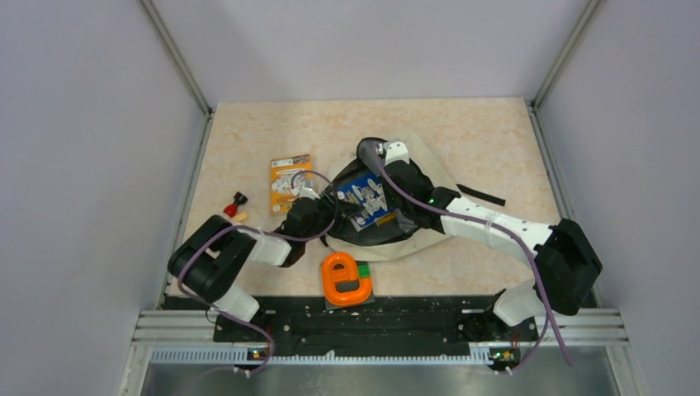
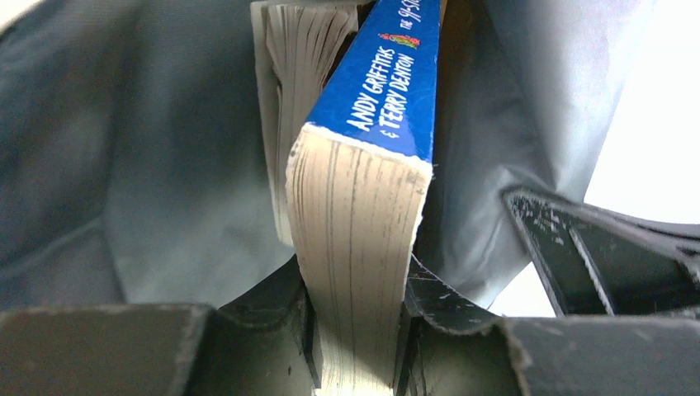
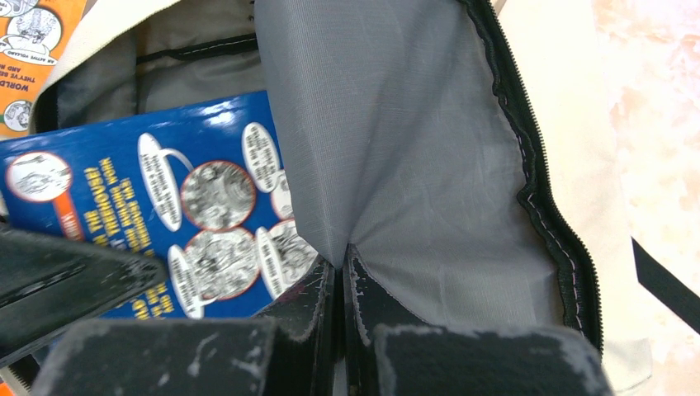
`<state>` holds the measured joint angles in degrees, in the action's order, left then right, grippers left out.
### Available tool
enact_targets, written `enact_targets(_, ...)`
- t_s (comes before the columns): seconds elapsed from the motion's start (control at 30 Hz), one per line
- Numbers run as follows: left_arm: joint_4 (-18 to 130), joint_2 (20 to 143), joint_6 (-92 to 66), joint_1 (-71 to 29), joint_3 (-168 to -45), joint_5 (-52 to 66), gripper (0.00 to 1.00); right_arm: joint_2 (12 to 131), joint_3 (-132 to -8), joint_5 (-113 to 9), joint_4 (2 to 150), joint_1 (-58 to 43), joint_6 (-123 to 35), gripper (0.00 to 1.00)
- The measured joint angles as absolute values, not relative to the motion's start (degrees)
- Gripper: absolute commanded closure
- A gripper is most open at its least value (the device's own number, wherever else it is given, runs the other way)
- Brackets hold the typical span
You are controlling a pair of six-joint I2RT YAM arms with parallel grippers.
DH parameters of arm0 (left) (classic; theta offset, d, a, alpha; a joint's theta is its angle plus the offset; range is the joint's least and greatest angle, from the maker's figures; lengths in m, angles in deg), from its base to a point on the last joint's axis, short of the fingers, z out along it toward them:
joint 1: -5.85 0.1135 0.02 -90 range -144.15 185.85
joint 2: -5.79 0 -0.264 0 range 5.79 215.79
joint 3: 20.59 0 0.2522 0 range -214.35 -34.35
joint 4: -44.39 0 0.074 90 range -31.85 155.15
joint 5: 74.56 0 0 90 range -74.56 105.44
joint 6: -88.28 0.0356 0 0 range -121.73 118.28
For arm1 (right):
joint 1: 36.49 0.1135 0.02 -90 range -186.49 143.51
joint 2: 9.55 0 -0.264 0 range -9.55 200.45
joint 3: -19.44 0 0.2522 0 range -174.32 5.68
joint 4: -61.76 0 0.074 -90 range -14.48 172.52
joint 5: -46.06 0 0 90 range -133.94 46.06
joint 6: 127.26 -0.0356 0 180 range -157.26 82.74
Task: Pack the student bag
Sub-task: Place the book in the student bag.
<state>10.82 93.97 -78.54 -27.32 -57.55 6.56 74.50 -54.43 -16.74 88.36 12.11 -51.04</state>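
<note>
The student bag (image 1: pixel 440 175) lies open in the middle of the table, beige outside with grey lining (image 3: pixel 413 148) and a black zipper (image 3: pixel 536 190). My left gripper (image 1: pixel 316 204) is shut on a blue book (image 1: pixel 363 202). Its page edge sits between the jaws (image 2: pixel 355 330), and its blue spine (image 2: pixel 396 74) points into the bag. My right gripper (image 3: pixel 340 268) is shut on a fold of the grey lining and holds the bag's opening up (image 1: pixel 373 158). The blue book's cover (image 3: pixel 165 206) lies inside the opening.
An orange book (image 1: pixel 290 181) lies on the table left of the bag, also in the right wrist view (image 3: pixel 33 49). An orange and black item (image 1: pixel 347 279) sits at the near edge. A small red and black piece (image 1: pixel 237 202) lies at the left. A black strap (image 1: pixel 487 198) trails right.
</note>
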Motion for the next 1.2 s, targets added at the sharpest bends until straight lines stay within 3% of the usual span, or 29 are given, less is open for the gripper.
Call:
enact_targets(0.23, 4.3, 104.7, -81.9, -29.8, -63.6, 9.6, 1.0, 74.5, -54.4, -17.5, 88.1, 12.1, -51.0, 1.0)
enact_targets(0.3, 4.1, 106.1, -81.8, -30.1, -65.2, 9.8, 0.89, 74.5, -54.4, -17.6, 87.9, 12.1, -51.0, 1.0)
enact_targets(0.43, 5.0, 106.2, -80.1, -30.2, -66.0, 10.2, 0.55, 74.5, -54.4, -17.7, 87.6, 12.1, -51.0, 1.0)
enact_targets(0.67, 15.2, 100.3, -72.9, -30.2, -65.7, 12.2, 0.25, 74.5, -54.4, -18.2, 87.5, 12.1, -51.0, 1.0)
enact_targets(0.8, 22.3, 95.1, -68.6, -30.2, -65.5, 14.2, 0.24, 74.3, -54.4, -18.3, 87.5, 12.1, -50.9, 1.0)
enact_targets(0.9, 25.5, 93.2, -66.3, -30.2, -65.1, 15.4, 0.31, 74.0, -54.4, -18.4, 87.4, 12.1, -51.0, 1.0)
enact_targets(1.03, 27.9, 92.9, -64.4, -30.2, -64.9, 15.9, 0.55, 74.0, -54.4, -18.6, 87.4, 12.1, -51.0, 1.0)
enact_targets(1.2, 29.7, 96.0, -62.1, -30.2, -67.3, 14.0, 0.72, 74.0, -54.3, -18.8, 87.3, 12.1, -51.0, 1.0)
